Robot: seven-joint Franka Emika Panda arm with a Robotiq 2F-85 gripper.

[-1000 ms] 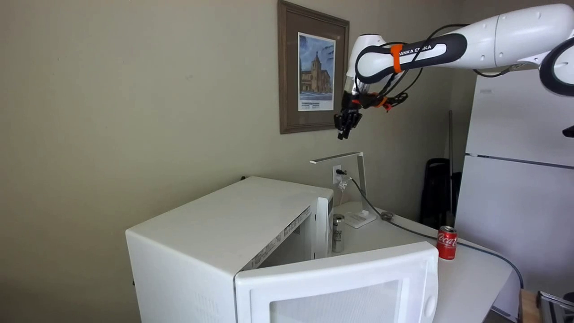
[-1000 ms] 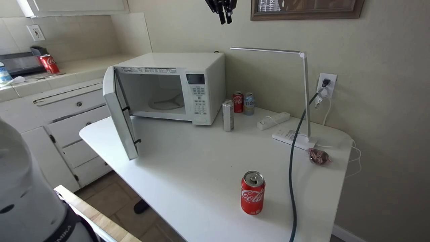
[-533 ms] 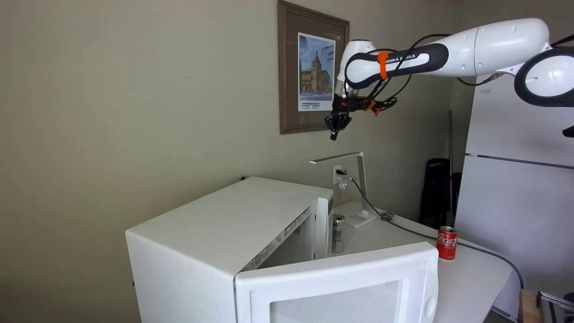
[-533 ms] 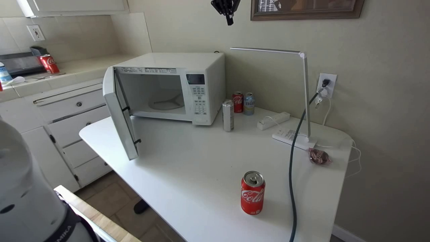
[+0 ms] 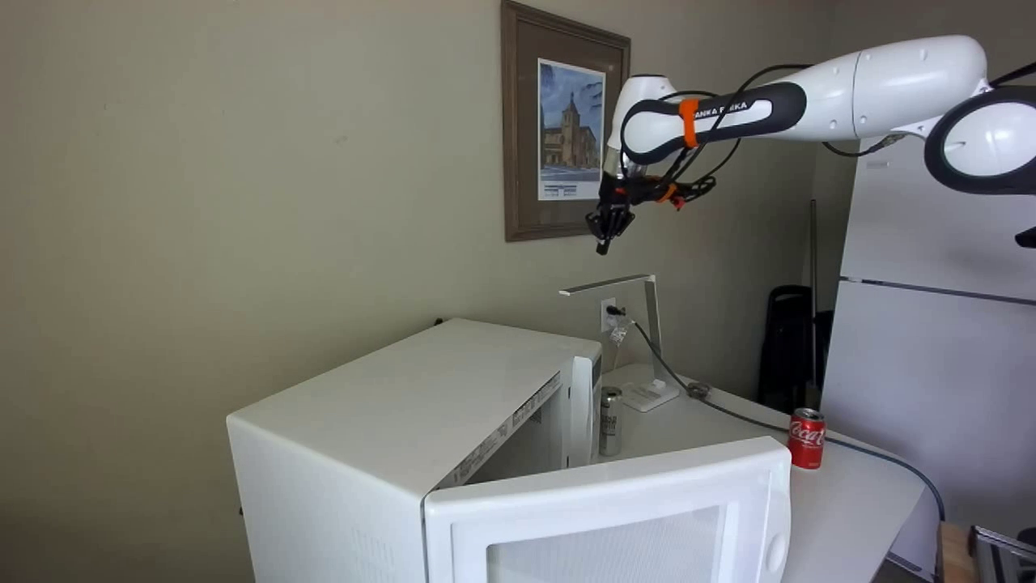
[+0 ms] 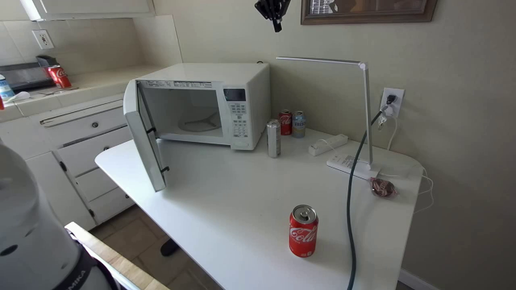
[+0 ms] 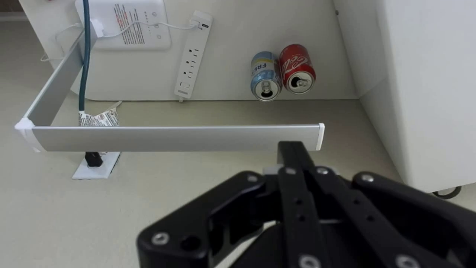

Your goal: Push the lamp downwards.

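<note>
Desk lamp (image 6: pixel 367 108), slim, silvery-grey: standing on white table (image 6: pixel 234 193), head (image 7: pixel 178 139) roughly level. Gripper (image 7: pixel 291 146), black: fingers together, above the head's free end, apart from it.

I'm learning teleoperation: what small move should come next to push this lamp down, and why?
Probably ease the shut gripper downward: in both exterior views it hangs above the lamp head with a gap, and in the wrist view it overlaps that head near its free end.
</note>
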